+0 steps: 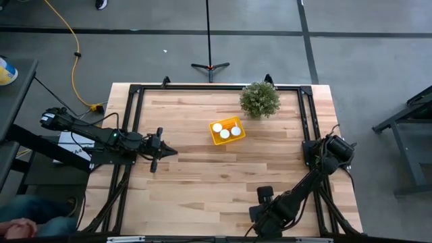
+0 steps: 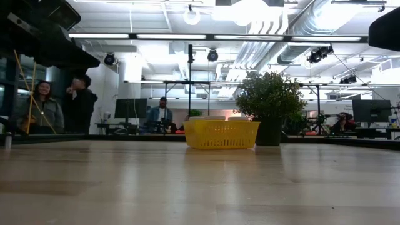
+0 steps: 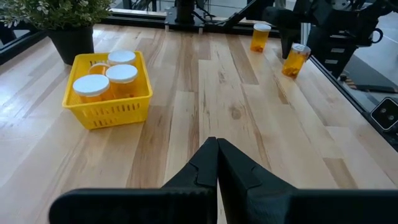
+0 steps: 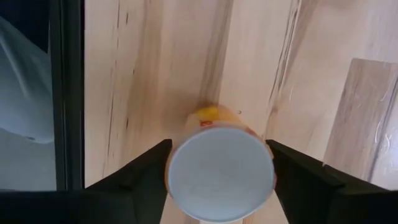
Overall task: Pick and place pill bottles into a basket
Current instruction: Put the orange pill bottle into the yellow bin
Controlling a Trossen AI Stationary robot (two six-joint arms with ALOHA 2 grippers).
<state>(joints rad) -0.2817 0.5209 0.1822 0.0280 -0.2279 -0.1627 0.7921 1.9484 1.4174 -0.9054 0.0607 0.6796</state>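
Note:
The yellow basket (image 1: 226,130) (image 3: 109,93) stands on the table in front of a potted plant and holds three white-capped pill bottles (image 3: 121,74). Near the table's front right, my right gripper (image 1: 266,199) (image 4: 219,163) points down over an orange pill bottle (image 3: 295,59), closing on it. Another pill bottle (image 3: 260,36) stands upright just beyond it. In the high view the right arm hides both. My left gripper (image 1: 169,151) (image 3: 217,149) is shut, holds nothing and waits over the table's left side. My right gripper has the bottle's round white cap (image 4: 180,180) between its two fingers (image 4: 140,183), one on each side of the cap's rim. The fingers come from above, pointing down. The bottle leans, its orange body (image 4: 214,115) slanting away under the cap, its lower end (image 3: 288,71) at the table top.
A bushy green plant (image 1: 260,100) in a dark pot stands at the far edge, just right of the basket. A black frame rail (image 4: 67,93) runs along the table edge beside the right gripper. Bare wood lies between basket and gripper. People stand in the room beyond.

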